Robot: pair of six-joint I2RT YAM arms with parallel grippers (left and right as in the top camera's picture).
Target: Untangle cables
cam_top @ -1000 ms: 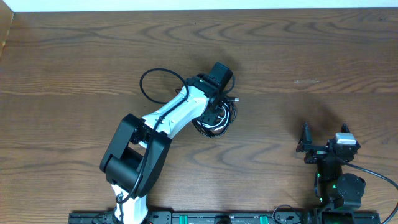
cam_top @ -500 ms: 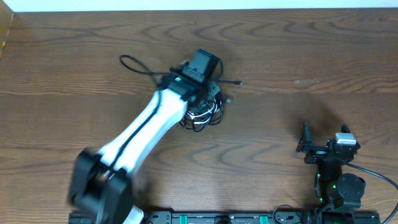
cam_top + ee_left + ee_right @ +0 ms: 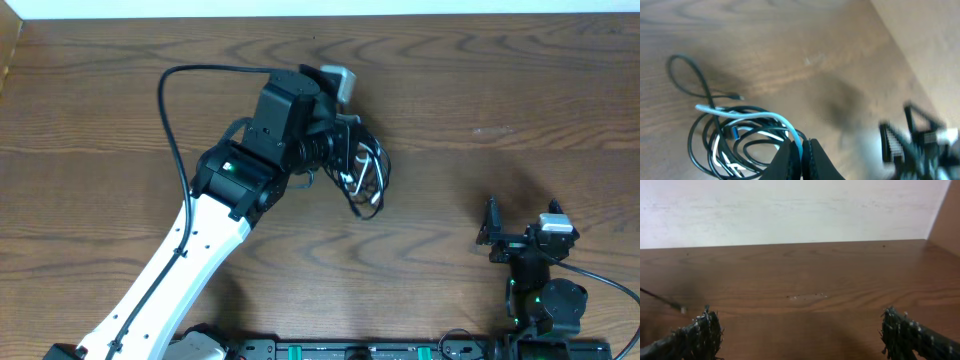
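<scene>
Two-arm workstation seen from overhead and from both wrists. The left arm, white with black joints, reaches from the near left corner of the wooden worktop to about its middle. The left gripper has its fingers pressed together, clamped on a pale white-blue strand of the cables. The cables form a small bundle of black and white loops just beside and under the fingers, about midway between the left and right edges of the worktop. One thin black strand loops out of the bundle and ends in a small plug. Whether the lowest loops touch the wood or hang just above it cannot be told, though a soft shadow lies beside them. The right gripper sits near the near right corner, well apart from the cables, its two fingers spread wide with nothing between them. A thicker black arm wire arcs along the left arm.
</scene>
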